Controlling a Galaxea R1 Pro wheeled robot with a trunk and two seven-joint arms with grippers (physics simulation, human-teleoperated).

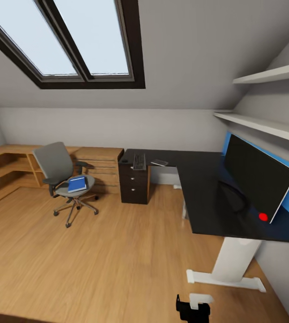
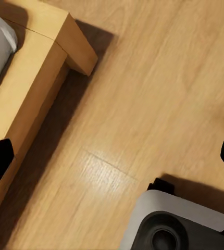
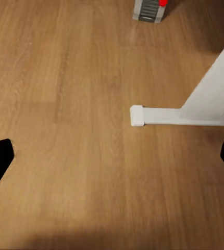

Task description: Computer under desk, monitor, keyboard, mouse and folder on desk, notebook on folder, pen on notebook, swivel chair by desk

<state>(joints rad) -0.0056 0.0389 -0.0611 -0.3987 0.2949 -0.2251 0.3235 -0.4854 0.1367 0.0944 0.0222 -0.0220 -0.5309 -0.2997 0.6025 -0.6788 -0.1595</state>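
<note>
left gripper [image 2: 112,156] | fingers apart, pointing down at floor [image 2: 159,78] | right gripper [image 3: 112,156] | likewise apart

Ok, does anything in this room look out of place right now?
Yes. The blue folder lies on the swivel chair seat, not on the desk. The keyboard sits at the desk's far end, well away from the monitor.

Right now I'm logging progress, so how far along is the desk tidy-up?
Done: the monitor and keyboard sit on the desk, though far apart. In hand: nothing; both grippers hang open over bare floor. Left: the blue folder lies on the chair, which stands away from the desk.
</note>
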